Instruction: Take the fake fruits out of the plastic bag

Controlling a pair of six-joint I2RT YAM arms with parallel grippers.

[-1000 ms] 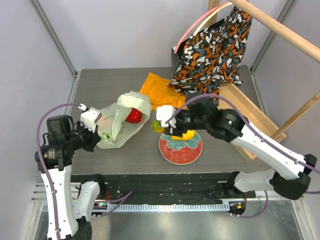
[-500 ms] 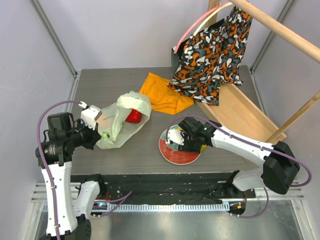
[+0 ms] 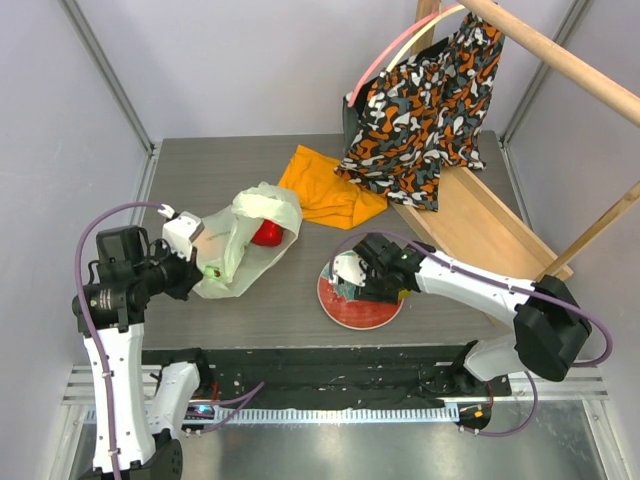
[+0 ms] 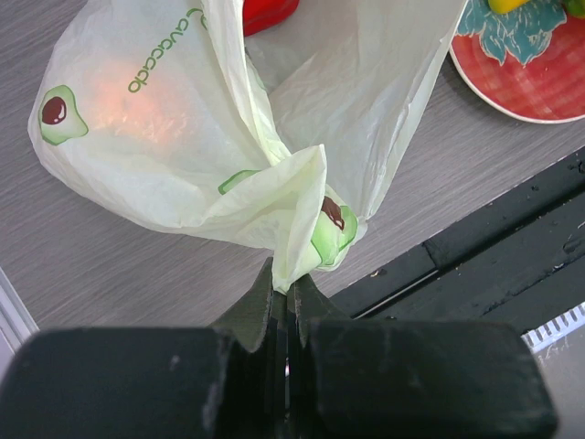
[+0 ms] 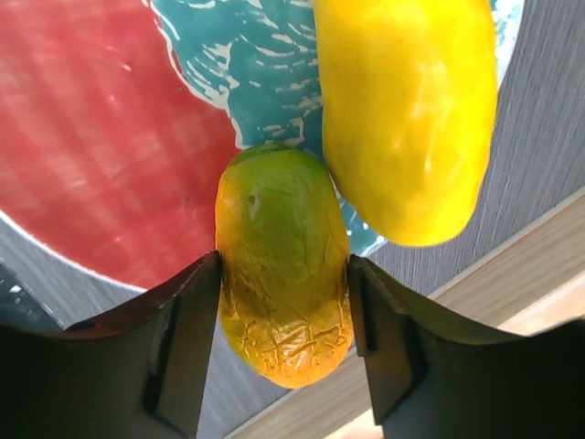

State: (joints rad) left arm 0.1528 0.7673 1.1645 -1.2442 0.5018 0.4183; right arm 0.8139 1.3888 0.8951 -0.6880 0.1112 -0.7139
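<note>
The pale-green plastic bag [image 3: 240, 240] lies at the table's left with a red pepper [image 3: 266, 232] in its open mouth. My left gripper [image 4: 285, 297] is shut on a gathered corner of the bag [image 4: 183, 119]. An orange shape shows faintly through the plastic. My right gripper [image 5: 283, 267] is opening to let go of a green-yellow mango [image 5: 274, 210], low over the red floral plate [image 5: 101, 155]. A yellow mango [image 5: 407, 110] lies on the plate right beside it. In the top view the right gripper [image 3: 372, 280] covers both mangoes on the plate [image 3: 345, 312].
An orange cloth [image 3: 325, 190] lies behind the bag. An orange-black patterned fabric bag [image 3: 425, 100] hangs from a wooden frame [image 3: 490, 220] at the back right. The black table edge runs along the front.
My right arm has swung from beside the bag's mouth down and right over the plate, carrying the mango. The left arm and bag have not moved.
</note>
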